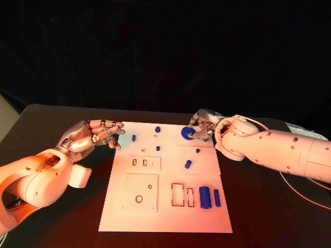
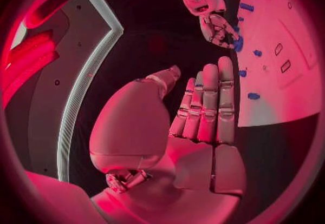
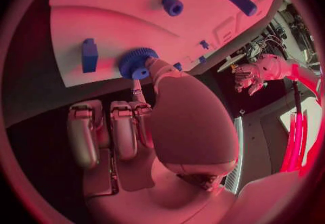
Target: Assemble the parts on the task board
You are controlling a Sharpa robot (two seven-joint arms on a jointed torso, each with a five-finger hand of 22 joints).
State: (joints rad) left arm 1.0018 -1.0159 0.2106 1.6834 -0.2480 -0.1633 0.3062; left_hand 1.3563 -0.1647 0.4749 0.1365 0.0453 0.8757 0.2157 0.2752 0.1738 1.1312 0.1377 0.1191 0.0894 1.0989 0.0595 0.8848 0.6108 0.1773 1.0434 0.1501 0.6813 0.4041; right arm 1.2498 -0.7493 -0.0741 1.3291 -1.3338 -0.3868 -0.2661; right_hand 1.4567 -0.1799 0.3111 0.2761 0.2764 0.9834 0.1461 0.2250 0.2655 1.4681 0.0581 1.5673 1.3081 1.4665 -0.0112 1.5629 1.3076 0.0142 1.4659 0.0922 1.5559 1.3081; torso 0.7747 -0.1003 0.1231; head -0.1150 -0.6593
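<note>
A blue gear at the board's far edge is pinched by the right hand; the left hand is held empty, fingers loosely apart, beside the left edge.

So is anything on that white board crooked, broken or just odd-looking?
Nothing stands out. The board lies flat and square, with small blue parts scattered on it and two blue cylinders lying neatly side by side. The right hand touches a blue gear at the far edge; the left hand hovers open beside the board.

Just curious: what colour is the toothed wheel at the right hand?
Blue toothed wheel, clearest in the right wrist view.
</note>
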